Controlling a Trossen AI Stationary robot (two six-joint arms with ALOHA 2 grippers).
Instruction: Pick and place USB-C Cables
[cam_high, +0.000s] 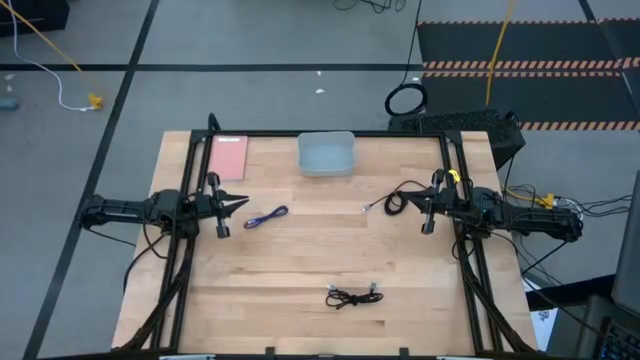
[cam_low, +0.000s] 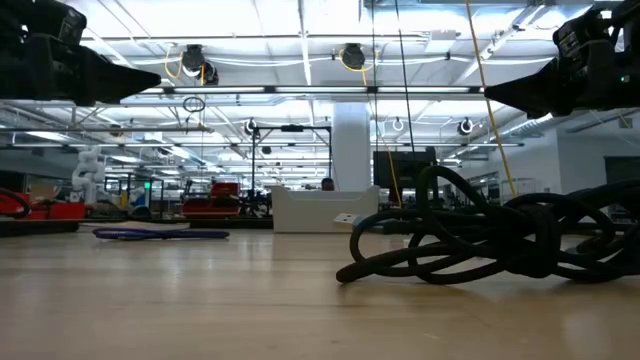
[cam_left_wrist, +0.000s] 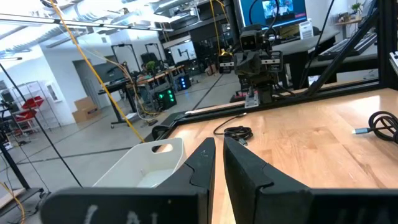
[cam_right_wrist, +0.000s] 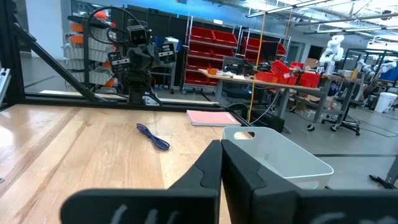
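Three USB-C cables lie on the wooden table. A blue-purple cable lies left of centre and also shows in the right wrist view. One black cable lies right of centre. A second black cable lies near the front edge and fills the low view. My left gripper is shut and empty, held above the table just left of the blue-purple cable. My right gripper is shut and empty, held above the table at the right-hand black cable's right end. Both grippers point toward the table's middle.
A pale grey tray stands at the far edge in the middle. A pink pad lies to its left. The black frame rails run along both sides of the table. A black ring-shaped coil and a yellow cord lie on the floor beyond.
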